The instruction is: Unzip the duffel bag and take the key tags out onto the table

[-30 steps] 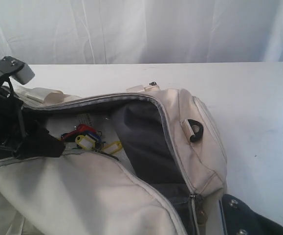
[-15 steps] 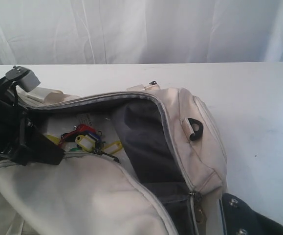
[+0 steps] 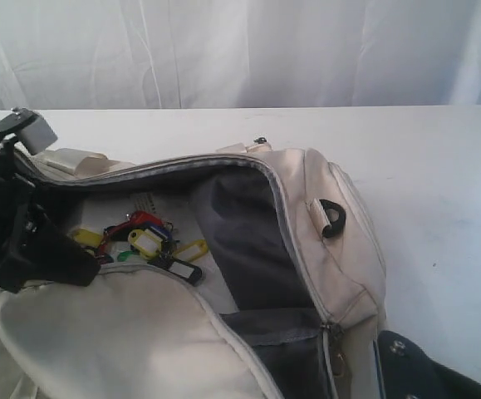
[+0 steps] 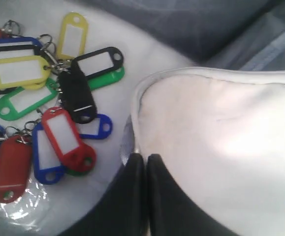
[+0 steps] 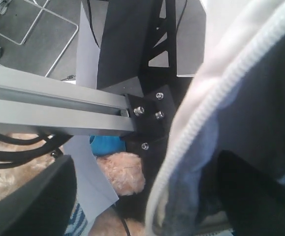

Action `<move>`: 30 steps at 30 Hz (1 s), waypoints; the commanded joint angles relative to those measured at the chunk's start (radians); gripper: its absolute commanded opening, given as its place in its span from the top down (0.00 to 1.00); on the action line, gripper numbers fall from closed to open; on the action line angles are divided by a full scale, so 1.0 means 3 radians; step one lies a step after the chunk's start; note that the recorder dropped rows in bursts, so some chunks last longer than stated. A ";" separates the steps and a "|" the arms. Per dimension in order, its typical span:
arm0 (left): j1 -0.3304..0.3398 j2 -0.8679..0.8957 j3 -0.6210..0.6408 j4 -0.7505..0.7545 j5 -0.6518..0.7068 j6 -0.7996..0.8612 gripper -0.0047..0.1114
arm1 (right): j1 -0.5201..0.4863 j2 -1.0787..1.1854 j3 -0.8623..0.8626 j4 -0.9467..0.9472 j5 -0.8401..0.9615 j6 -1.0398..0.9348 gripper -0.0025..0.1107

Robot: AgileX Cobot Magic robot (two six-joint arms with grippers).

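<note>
At 9 o'clock in the exterior view, your left gripper (image 4: 143, 158) sits inside the duffel bag (image 3: 340, 249). Its fingers are pressed together, with the tips right at the piped rim of the soft flap (image 4: 216, 137). You cannot tell whether a fold of fabric is nipped between them.

Just toward 3 o'clock from it lie the key tags (image 3: 144, 243), inside the open mouth and not yet on the bench (image 3: 439, 166). Expect them to be light, hard and slick. They are loosely jointed on small rings (image 4: 53, 66), so they will likely fan out and dangle. Take hold across the cluster where the tags meet, not on one tag's end. They rest on a clear-wrapped white packet (image 4: 23, 215), which could come up with them. The flap slumps at 6 o'clock of the tags and crowds your approach.

Further toward 3 o'clock are the grey lining (image 3: 240, 241) and a black strap ring (image 3: 331, 220). At 5 o'clock, your right gripper (image 5: 142, 172) has its fingers spread wide. The zip edge (image 5: 191, 132) runs between them, ungripped as far as shows.
</note>
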 commanded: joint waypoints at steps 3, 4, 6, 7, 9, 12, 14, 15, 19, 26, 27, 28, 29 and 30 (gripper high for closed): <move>-0.0008 -0.0688 -0.0012 0.0330 0.0614 -0.0555 0.96 | 0.0005 -0.0024 -0.0015 0.0002 0.0088 0.0011 0.33; -0.0008 -0.0814 -0.0012 0.0381 0.0688 -0.0647 0.96 | 0.0005 -0.0024 -0.0015 0.0014 0.0087 0.0011 0.33; -0.0008 -0.1064 -0.0012 0.0395 0.0820 -0.0755 0.96 | 0.0005 -0.0024 -0.0015 0.0029 0.0087 0.0011 0.33; -0.0008 -0.1192 -0.0012 0.0388 0.0925 -0.0816 0.96 | 0.0005 -0.0024 -0.0015 0.0053 0.0087 0.0011 0.33; -0.0008 -0.1390 -0.0012 0.0349 0.1096 -0.0937 0.96 | 0.0005 -0.0024 -0.0028 0.0078 0.0090 0.0011 0.33; -0.0008 -0.1672 -0.0012 0.0343 0.1144 -0.1135 0.96 | 0.0005 -0.0024 -0.0066 0.0162 0.0130 0.0011 0.33; -0.0008 -0.1907 0.0050 0.0342 0.1144 -0.1333 0.96 | 0.0005 -0.0024 -0.0099 0.0227 0.0130 0.0011 0.33; -0.0008 -0.2144 0.0142 0.0424 0.1144 -0.1486 0.96 | 0.0005 -0.0024 -0.0149 0.0227 0.0183 0.0011 0.33; -0.0008 -0.2545 0.0343 0.0617 0.1144 -0.1977 0.96 | 0.0005 -0.0024 -0.0276 0.0241 0.0287 0.0011 0.33; -0.0008 -0.3353 0.0466 0.0557 0.1144 -0.2566 0.96 | 0.0005 -0.0024 -0.0688 0.0228 0.0038 -0.0106 0.33; -0.0008 -0.3467 0.0466 0.0553 0.1144 -0.2572 0.96 | 0.0005 -0.0024 -0.0746 0.0193 -0.0210 -0.0106 0.33; -0.0008 -0.3515 0.0466 0.0535 0.1144 -0.2569 0.96 | 0.0005 -0.0024 -0.0761 0.0188 -0.0363 -0.0106 0.33; -0.0008 -0.3570 0.0466 0.0510 0.1144 -0.2569 0.96 | 0.0005 -0.0024 -0.0776 0.0188 -0.0605 -0.0106 0.33; -0.0008 -0.3633 0.0466 0.0450 0.1144 -0.2569 0.95 | 0.0005 -0.0024 -0.0785 0.0182 -0.0848 -0.0106 0.33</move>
